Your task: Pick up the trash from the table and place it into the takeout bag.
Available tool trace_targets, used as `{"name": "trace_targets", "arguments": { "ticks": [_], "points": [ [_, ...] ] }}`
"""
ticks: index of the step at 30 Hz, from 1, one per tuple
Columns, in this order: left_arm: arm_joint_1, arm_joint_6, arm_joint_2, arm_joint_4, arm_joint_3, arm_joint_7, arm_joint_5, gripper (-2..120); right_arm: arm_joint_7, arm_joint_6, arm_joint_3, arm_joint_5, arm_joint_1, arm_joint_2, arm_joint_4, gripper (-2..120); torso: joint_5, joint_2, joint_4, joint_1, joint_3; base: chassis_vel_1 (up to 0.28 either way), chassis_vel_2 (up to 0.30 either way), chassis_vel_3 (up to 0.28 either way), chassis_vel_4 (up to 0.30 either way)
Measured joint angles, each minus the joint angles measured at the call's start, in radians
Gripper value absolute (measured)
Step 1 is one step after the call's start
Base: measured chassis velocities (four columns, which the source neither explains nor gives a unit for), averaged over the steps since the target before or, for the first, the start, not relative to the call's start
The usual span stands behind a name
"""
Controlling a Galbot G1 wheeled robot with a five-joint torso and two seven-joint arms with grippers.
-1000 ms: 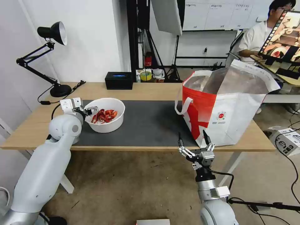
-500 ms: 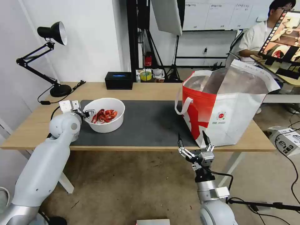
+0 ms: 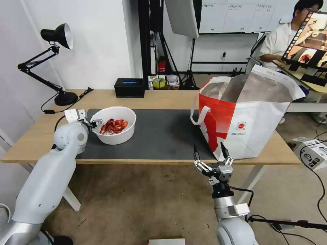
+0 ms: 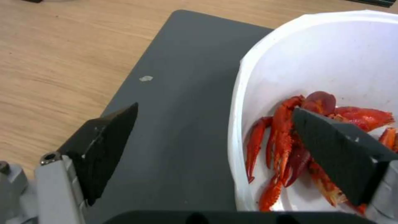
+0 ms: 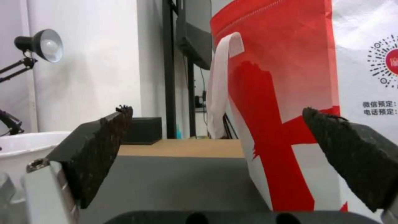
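A white bowl (image 3: 117,137) of red crayfish shells (image 3: 113,126) sits on the left part of the dark grey mat (image 3: 163,132) on the table (image 3: 163,97). My left gripper (image 3: 96,122) is open and straddles the bowl's left rim. In the left wrist view, one finger (image 4: 340,149) hangs inside the bowl (image 4: 290,62) over the shells (image 4: 286,137), and the other finger (image 4: 104,146) is outside over the mat (image 4: 182,93). The red-and-white takeout bag (image 3: 245,122) stands open at the table's right. My right gripper (image 3: 208,149) is open above the table's front edge, facing the bag (image 5: 282,77).
A black desk lamp (image 3: 56,34) stands at the table's back left, with its cable trailing on the wood. A black box (image 3: 129,87) sits at the back edge. White boxes (image 3: 313,151) and cables lie on the floor to the right.
My left arm has shifted slightly left and lower at the bowl's rim. The bowl, the bag and the right gripper have stayed put.
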Motion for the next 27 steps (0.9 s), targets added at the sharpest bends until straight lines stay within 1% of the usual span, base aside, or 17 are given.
{"name": "trace_targets", "arguments": {
  "ticks": [8, 9, 10, 11, 14, 15, 16, 18, 19, 20, 21, 24, 25, 27],
  "points": [
    [0.004, -0.001, -0.002, 0.009, 0.002, -0.002, 0.0, 100, 0.001, 0.0, 0.004, 0.003, 0.001, 0.0, 0.001, 100, 0.0002, 0.0, 0.0, 0.0, 0.0, 0.0, 0.0, 0.0, 0.0],
    [0.005, -0.002, -0.002, 0.011, 0.002, -0.002, 0.0, 99, 0.001, 0.0, 0.004, 0.003, 0.001, 0.001, 0.001, 100, 0.0002, 0.0, 0.0, 0.0, 0.0, 0.0, 0.0, 0.0, 0.0],
    [0.006, -0.002, -0.003, 0.012, 0.002, -0.002, 0.0, 95, 0.002, 0.0, 0.004, 0.003, 0.0, 0.001, 0.001, 100, 0.0002, 0.0, 0.0, 0.0, 0.0, 0.0, 0.0, 0.0, 0.0],
    [0.006, -0.002, -0.003, 0.012, 0.002, -0.002, 0.0, 95, 0.002, 0.0, 0.004, 0.003, 0.0, 0.001, 0.001, 100, 0.0002, 0.0, 0.0, 0.0, 0.0, 0.0, 0.0, 0.0, 0.0],
    [0.007, -0.002, -0.006, 0.016, 0.003, -0.002, -0.001, 80, 0.002, 0.0, 0.003, 0.003, 0.0, 0.001, 0.002, 100, -0.0002, 0.0, 0.0, 0.0, 0.0, 0.0, 0.0, 0.0, 0.0],
    [0.007, -0.002, -0.006, 0.016, 0.003, -0.002, -0.001, 80, 0.002, 0.0, 0.003, 0.003, 0.0, 0.001, 0.002, 100, -0.0002, 0.0, 0.0, 0.0, 0.0, 0.0, 0.0, 0.0, 0.0],
    [0.007, -0.002, -0.006, 0.017, 0.002, -0.002, -0.001, 75, 0.002, 0.0, 0.003, 0.003, 0.001, 0.0, 0.002, 100, -0.0001, 0.0, -0.0001, 0.0, 0.0, 0.0, 0.0, 0.0, 0.0],
    [0.006, -0.002, -0.006, 0.017, 0.002, -0.002, -0.001, 74, 0.002, 0.0, 0.003, 0.003, 0.002, 0.0, 0.002, 100, 0.0, 0.0, 0.0, 0.0, 0.0, 0.0, 0.0, 0.0, 0.0],
    [0.004, -0.002, -0.006, 0.019, 0.002, -0.002, -0.001, 64, 0.002, -0.001, 0.004, 0.004, 0.003, -0.001, 0.003, 100, -0.0001, 0.0, 0.0, 0.0, 0.0, 0.0, 0.0, 0.0, 0.0],
    [0.003, -0.002, -0.006, 0.021, 0.002, -0.002, -0.001, 59, 0.002, -0.001, 0.004, 0.004, 0.003, -0.001, 0.003, 100, 0.0, 0.0, 0.0, 0.0, 0.0, 0.0, 0.0, 0.0, 0.0],
    [0.003, -0.002, -0.006, 0.021, 0.002, -0.002, -0.001, 59, 0.002, -0.001, 0.004, 0.004, 0.003, -0.001, 0.003, 100, 0.0, 0.0, 0.0, 0.0, 0.0, 0.0, 0.0, 0.0, 0.0],
    [0.0, -0.002, -0.006, 0.024, 0.002, 0.0, -0.001, 45, 0.002, -0.002, 0.004, 0.004, 0.003, -0.001, 0.003, 100, 0.0, 0.0, -0.0001, 0.0, 0.0, 0.0, 0.0, 0.0, 0.0],
    [0.0, -0.002, -0.006, 0.024, 0.002, 0.0, -0.001, 45, 0.002, -0.002, 0.004, 0.004, 0.003, -0.001, 0.003, 100, 0.0, 0.0, -0.0001, 0.0, 0.0, 0.0, 0.0, 0.0, 0.0],
    [-0.002, -0.001, -0.005, 0.026, 0.001, 0.001, -0.001, 34, 0.002, -0.002, 0.005, 0.005, 0.005, -0.001, 0.003, 100, 0.0, 0.0, 0.0, 0.0, 0.0, 0.0, 0.0, 0.0, 0.0]
  ]
}}
